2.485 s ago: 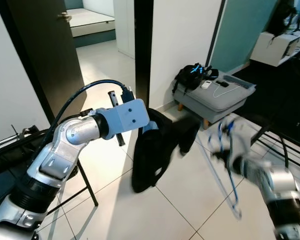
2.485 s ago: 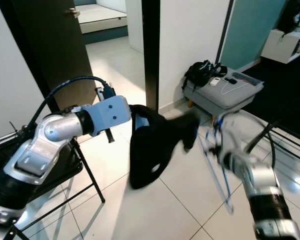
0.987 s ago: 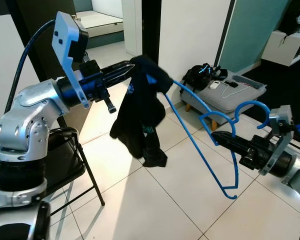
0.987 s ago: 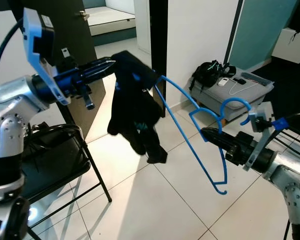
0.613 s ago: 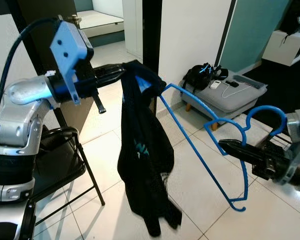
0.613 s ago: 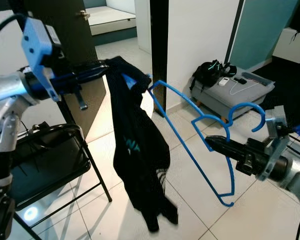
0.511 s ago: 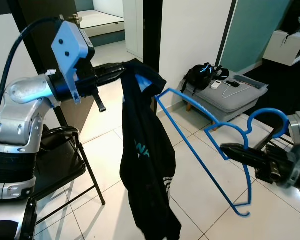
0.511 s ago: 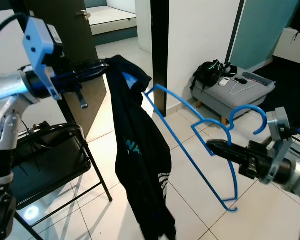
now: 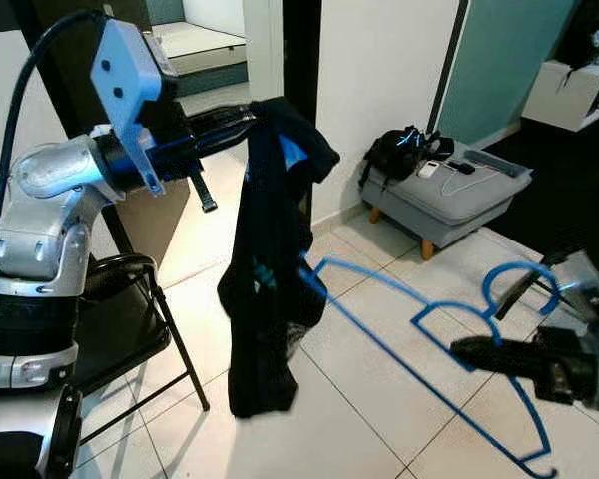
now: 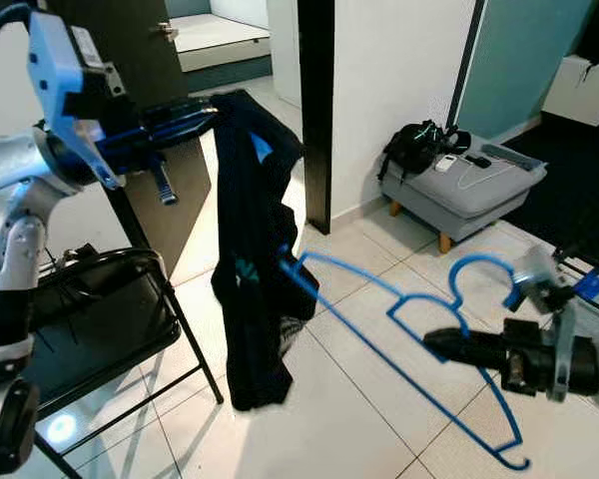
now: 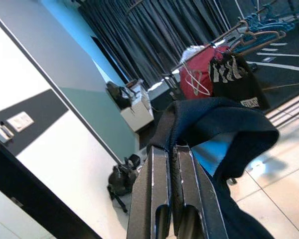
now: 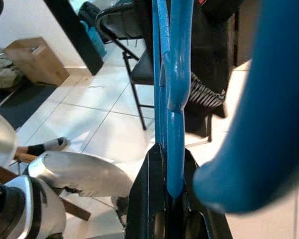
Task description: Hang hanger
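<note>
On a pale tiled floor (image 9: pixel 379 329) beside a grey bench (image 9: pixel 447 196) and folding chair (image 10: pixel 110 329), the left gripper (image 9: pixel 252 118) is clamped on a dark shirt (image 9: pixel 270 269); the right gripper (image 10: pixel 431 344) pinches the blue hanger (image 10: pixel 379 329), its tip in front of the shirt

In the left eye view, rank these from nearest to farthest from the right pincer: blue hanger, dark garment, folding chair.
1. Blue hanger: clamped in the right pincer, low on the robot's right.
2. Dark garment: centre, hanging from the left pincer, with the hanger's far end at it.
3. Folding chair: far left, beyond the garment.
</note>
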{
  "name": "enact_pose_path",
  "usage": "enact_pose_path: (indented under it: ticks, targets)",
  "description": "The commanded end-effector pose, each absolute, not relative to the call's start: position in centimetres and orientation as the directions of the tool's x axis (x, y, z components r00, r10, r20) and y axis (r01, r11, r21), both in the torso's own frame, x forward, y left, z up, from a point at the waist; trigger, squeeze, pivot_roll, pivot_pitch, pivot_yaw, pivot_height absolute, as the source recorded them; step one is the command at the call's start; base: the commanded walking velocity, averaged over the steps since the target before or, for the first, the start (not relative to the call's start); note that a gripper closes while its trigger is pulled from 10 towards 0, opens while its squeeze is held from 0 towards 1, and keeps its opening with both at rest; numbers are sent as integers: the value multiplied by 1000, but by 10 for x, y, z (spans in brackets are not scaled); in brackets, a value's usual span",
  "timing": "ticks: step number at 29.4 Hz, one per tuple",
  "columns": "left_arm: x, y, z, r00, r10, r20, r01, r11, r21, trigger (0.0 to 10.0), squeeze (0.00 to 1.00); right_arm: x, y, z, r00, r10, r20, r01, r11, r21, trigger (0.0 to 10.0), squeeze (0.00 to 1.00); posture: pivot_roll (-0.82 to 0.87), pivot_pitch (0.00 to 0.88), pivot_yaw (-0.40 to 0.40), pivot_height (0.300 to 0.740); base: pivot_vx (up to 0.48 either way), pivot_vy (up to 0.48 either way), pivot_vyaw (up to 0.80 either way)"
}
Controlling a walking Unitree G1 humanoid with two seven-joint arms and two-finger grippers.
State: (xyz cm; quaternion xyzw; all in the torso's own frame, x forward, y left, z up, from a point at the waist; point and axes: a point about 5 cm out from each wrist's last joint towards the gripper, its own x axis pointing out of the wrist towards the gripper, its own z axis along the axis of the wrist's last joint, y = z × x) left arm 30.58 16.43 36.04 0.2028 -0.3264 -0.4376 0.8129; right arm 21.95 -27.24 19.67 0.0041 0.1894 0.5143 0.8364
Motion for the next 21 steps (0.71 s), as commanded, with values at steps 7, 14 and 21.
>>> enact_pose_path:
  ticks: [7, 14, 21]
  targets:
    - [301, 174, 373, 359, -848, 389, 550, 529, 646, 10000, 0, 223, -268, 200, 403, 865, -298, -867, 465, 177, 10000, 0, -1, 27, 29, 740, 0, 0, 0]
    - [307, 180, 376, 387, -807, 446, 504, 590, 631, 10000, 0, 218, -267, 228, 369, 922, -120, -906, 385, 177, 10000, 0, -1, 27, 29, 740, 0, 0, 0]
    - [308, 177, 380, 369, -794, 484, 504, 608, 613, 10000, 0, 216, -275, 225, 391, 904, -170, -892, 418, 171, 10000, 0, -14, 18, 28, 740, 0, 0, 0]
